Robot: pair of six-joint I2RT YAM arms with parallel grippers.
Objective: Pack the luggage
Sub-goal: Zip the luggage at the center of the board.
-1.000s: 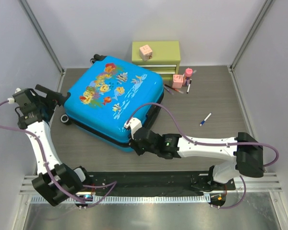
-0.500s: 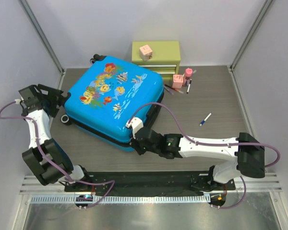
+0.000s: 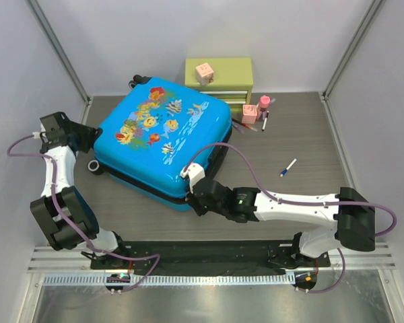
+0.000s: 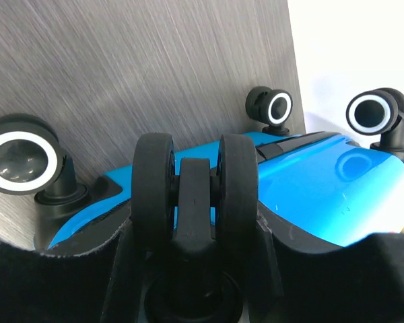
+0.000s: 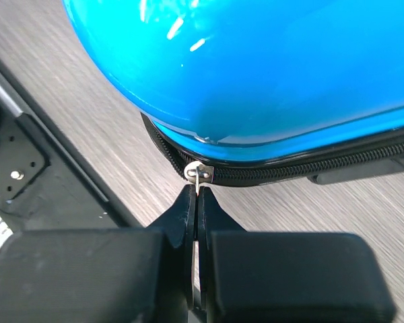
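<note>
1. Luggage (image 3: 161, 145) lies closed and flat, fish print up, on the table (image 3: 303, 134), stretched between the two sets of jaws.
2. Right gripper (image 5: 196, 192): jaws pinched together on the zip pull (image 5: 198, 172) at the near corner, with the blue shell just beyond the tips.
3. Left gripper (image 4: 194, 262): a double wheel (image 4: 155, 192) sits between the jaws, close against both fingers. Whether they squeeze it, I cannot tell.

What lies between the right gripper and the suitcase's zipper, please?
Only the metal zip pull, pinched by the right gripper at the luggage seam; right wrist view.
</note>
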